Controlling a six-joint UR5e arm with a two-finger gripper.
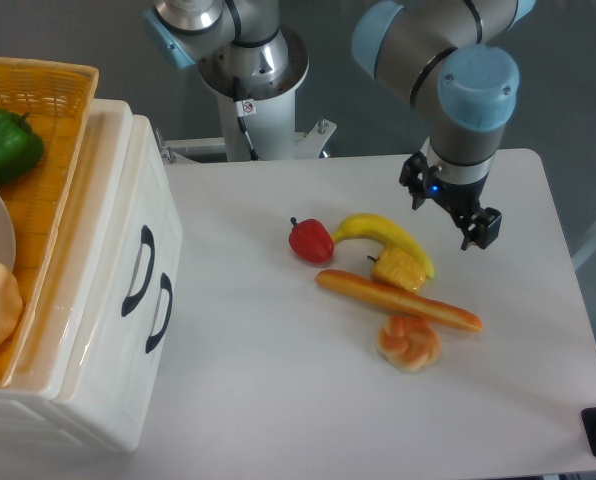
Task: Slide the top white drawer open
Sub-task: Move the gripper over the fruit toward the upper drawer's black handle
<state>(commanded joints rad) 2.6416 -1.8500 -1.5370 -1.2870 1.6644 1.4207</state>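
The top white drawer (113, 215) sits closed, its black handle (138, 271) facing the desk (278, 380) for access. The tool (448, 205), fingers spread and empty, hangs well apart over the banana (383, 235).

One fixed view only. The camera sits high, across the table (278, 380) from the robot base (250, 75), and looks steeply down on the tabletop. The arm mount lies at the top edge of the frame, the near table edge at the bottom. Medium range: most of the white surface is in frame. The drawer unit (118, 330) is cut off at the left border. No second view is available for overlap.
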